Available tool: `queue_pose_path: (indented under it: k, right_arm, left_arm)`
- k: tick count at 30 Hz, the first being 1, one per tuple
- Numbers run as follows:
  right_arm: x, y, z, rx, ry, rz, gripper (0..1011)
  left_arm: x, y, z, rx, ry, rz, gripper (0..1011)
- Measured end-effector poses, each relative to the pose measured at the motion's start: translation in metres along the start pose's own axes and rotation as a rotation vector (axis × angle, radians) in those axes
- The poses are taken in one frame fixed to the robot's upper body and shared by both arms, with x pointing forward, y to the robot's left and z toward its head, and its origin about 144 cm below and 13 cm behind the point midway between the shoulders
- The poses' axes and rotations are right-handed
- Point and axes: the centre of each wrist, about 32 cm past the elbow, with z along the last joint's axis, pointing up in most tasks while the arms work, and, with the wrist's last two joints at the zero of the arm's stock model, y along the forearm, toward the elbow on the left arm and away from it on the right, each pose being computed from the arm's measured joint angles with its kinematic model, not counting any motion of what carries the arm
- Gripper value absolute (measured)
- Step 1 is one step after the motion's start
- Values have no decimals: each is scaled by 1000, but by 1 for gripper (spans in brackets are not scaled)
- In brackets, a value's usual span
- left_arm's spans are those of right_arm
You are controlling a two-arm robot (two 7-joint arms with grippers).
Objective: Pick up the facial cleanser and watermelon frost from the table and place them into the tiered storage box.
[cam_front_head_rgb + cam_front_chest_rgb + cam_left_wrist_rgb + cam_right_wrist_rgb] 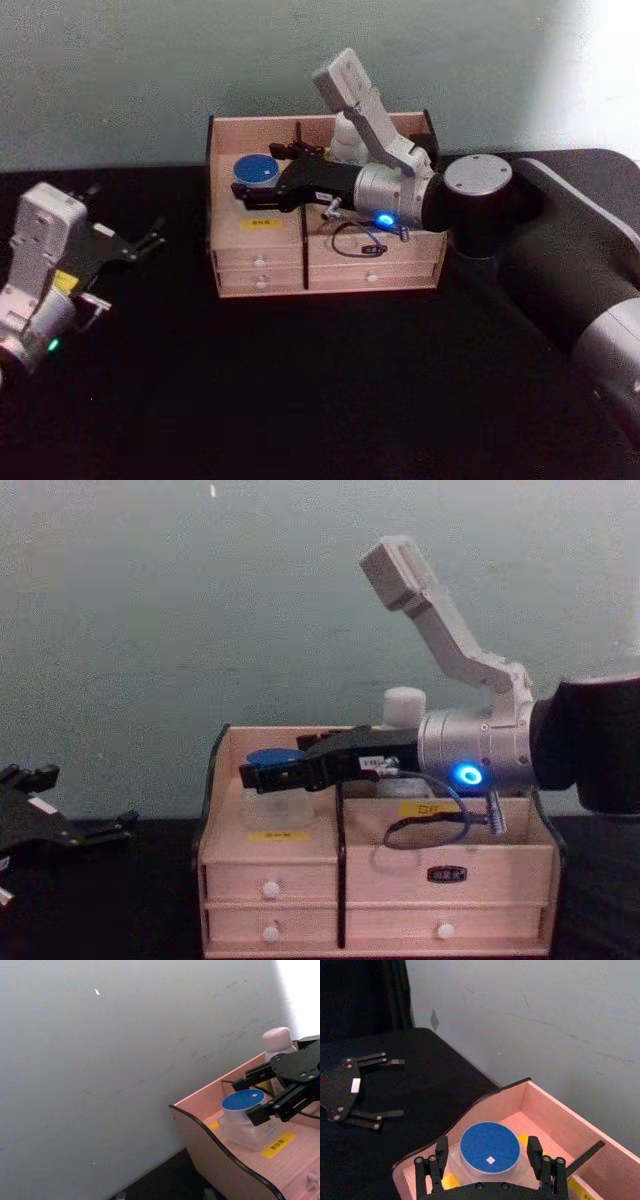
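Note:
The tiered storage box [360,272] stands mid-table, pale wood with drawers [400,880]. A clear jar with a blue lid [255,168] sits in its upper left compartment [555,1105]. My right gripper [262,175] reaches over the box, open, with a finger on each side of the jar's lid [489,1146] and a small gap on both sides. A white-capped bottle [404,708] stands in the back right compartment. I cannot tell which one is the facial cleanser and which the watermelon frost. My left gripper [122,215] rests open at the table's left, holding nothing.
The black table [330,400] spreads in front of the box. A grey-green wall [150,70] rises close behind. The right arm's thick forearm [580,270] crosses the table's right side, and a loose cable [425,830] hangs in front of the box.

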Motion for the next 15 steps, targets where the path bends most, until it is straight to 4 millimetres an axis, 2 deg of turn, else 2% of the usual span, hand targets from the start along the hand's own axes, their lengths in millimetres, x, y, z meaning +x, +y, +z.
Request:
queue_pose_path:
  k: [6,15]
  right_arm:
    - [1,-6,3,39,3,3,1002]
    - [-1,-24,18,136,-8,14,1002]
  left_arm:
    - [0,0,0,0,0,0,1001]
    - [0,0,0,0,0,0,1001]
